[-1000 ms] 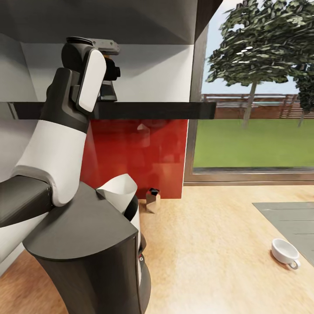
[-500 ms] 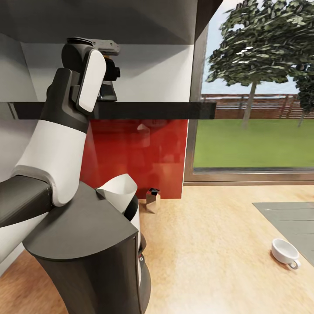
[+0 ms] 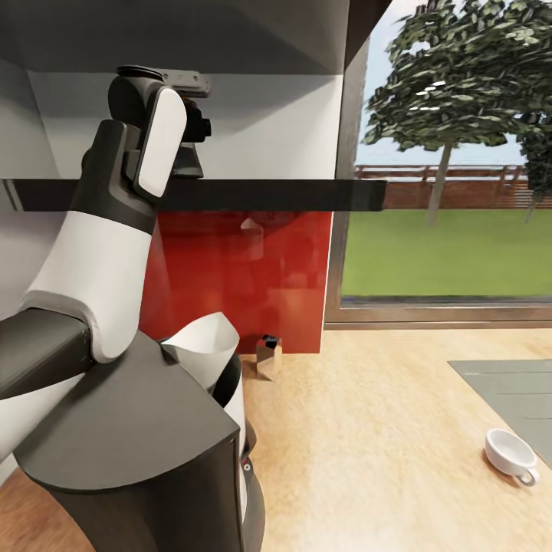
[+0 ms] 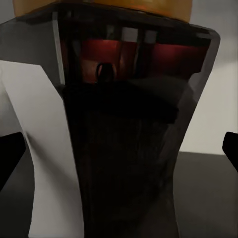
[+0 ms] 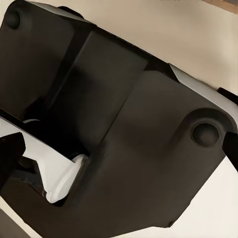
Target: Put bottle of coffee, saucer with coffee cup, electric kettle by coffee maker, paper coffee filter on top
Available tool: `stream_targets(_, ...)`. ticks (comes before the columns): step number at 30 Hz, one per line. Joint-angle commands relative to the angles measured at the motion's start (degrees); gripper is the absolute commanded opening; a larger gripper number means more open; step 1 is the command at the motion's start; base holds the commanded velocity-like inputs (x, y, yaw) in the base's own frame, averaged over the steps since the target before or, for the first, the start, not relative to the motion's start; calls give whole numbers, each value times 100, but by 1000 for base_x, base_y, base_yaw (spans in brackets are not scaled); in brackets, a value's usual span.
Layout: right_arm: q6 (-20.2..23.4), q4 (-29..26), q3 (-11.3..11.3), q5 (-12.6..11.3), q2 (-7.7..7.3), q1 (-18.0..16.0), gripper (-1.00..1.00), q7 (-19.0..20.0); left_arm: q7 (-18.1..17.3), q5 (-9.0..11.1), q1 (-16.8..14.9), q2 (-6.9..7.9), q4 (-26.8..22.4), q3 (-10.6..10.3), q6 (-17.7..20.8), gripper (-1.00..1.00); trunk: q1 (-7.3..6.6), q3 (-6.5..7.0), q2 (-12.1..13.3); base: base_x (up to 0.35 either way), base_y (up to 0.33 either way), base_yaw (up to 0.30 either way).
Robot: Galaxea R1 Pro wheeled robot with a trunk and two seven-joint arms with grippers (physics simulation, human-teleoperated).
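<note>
The jar (image 4: pixel 124 129) stands on the shelf (image 3: pixel 253 195), right in front of the left gripper (image 4: pixel 119 148); its amber cap (image 4: pixel 104 6) tops a dark, squarish glass-like body. I judge it rigid, fairly light, smooth and so somewhat slippery, and breakable if dropped from this height; the flat sides at mid-body look like the best place to pinch, below the cap, where the fingers can seat squarely. In the left wrist view both fingertips (image 4: pixel 10 153) sit wide at the frame's edges with the jar between them, apart from its sides, so the left gripper is spread and holds nothing yet. The head view gives what the wrist cannot: the left arm (image 3: pixel 107 238) raised to the shelf, its wrist hiding the jar, and below it the coffee maker (image 3: pixel 146 429) with the filter (image 3: pixel 203 341) already in its top, the cup (image 3: pixel 510 454) lying well apart on the countertop (image 3: pixel 368 429). The right wrist view looks onto my own dark base; that gripper's dark tips (image 5: pixel 11 153) show at both frame edges, wide apart and empty.
</note>
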Motion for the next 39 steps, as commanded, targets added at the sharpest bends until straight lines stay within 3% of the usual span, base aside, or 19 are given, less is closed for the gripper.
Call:
stream_targets(1, -28, 10, 49, -47, 1, -5, 100, 24, 58, 60, -7, 2, -1, -9, 10, 100, 1, -9, -7, 16, 0, 0)
stream_targets(20, -28, 10, 49, -47, 1, -5, 100, 24, 58, 60, -7, 112, 1, -9, 13, 100, 1, -9, -7, 2, 0, 0)
stream_targets(39, -29, 10, 49, -47, 1, -5, 100, 24, 57, 64, -7, 125, -8, -9, 13, 100, 1, -9, -7, 3, 0, 0)
